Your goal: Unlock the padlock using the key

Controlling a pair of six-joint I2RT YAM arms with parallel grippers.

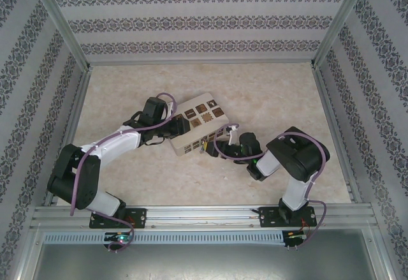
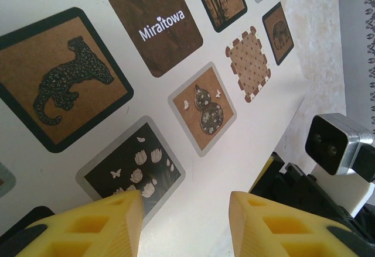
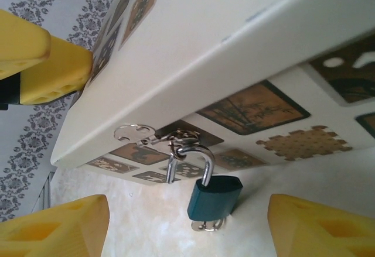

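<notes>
The blue padlock (image 3: 214, 196) hangs by its silvery shackle from the metal hasp (image 3: 153, 136) on the cream box's (image 3: 205, 40) front side. One shackle leg stands free of the body. The key's (image 3: 208, 226) silvery head sticks out under the padlock's bottom. My right gripper (image 3: 188, 210) is open, its yellow fingers wide apart on either side of the padlock and not touching it. In the top view the padlock (image 1: 205, 146) sits just ahead of the right gripper (image 1: 220, 147). My left gripper (image 2: 184, 204) is open over the box's top face (image 2: 246, 151), at its left end (image 1: 180, 125).
The cream box (image 1: 201, 124) with brown picture squares lies slanted mid-table between both arms. Patterned walls and metal posts enclose the table on three sides. The right arm's wrist camera (image 2: 334, 146) sits close beside the box's near edge. Bare tabletop (image 1: 210, 82) lies behind the box.
</notes>
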